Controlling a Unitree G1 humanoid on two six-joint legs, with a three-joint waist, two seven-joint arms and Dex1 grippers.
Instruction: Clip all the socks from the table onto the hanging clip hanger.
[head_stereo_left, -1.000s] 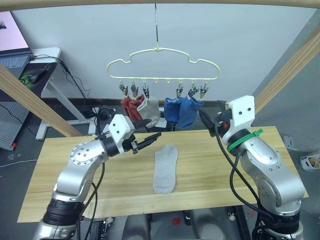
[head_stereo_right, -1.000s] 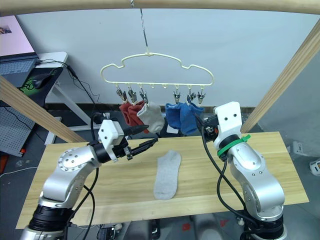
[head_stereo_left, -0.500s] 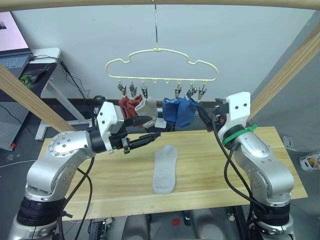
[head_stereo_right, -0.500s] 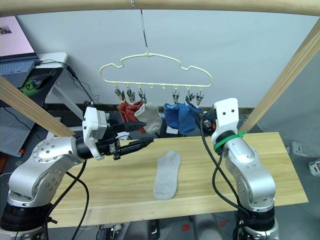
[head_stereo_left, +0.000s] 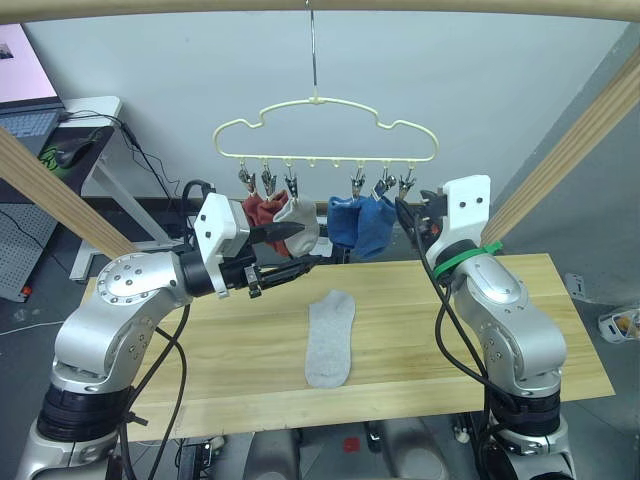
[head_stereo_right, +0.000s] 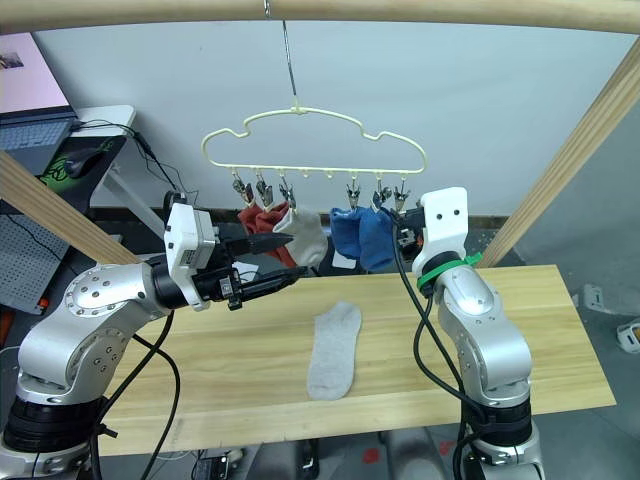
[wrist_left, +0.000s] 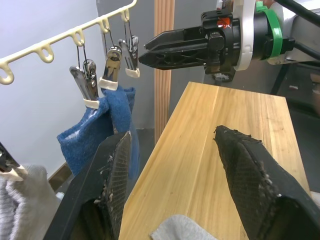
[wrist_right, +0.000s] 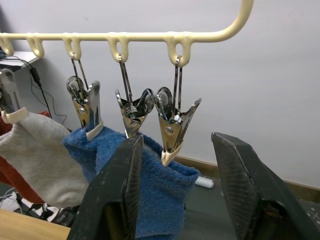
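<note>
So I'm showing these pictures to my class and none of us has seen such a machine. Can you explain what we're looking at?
It is a humanoid robot with two arms, each ending in a black two-fingered pincer. Two pictures come from cameras in its head, two from its wrists. A pale yellow clip hanger hangs above a wooden table and already carries red, grey and blue socks. One grey sock lies on the table. The left pincer and the right pincer are both open and hold nothing.
</note>
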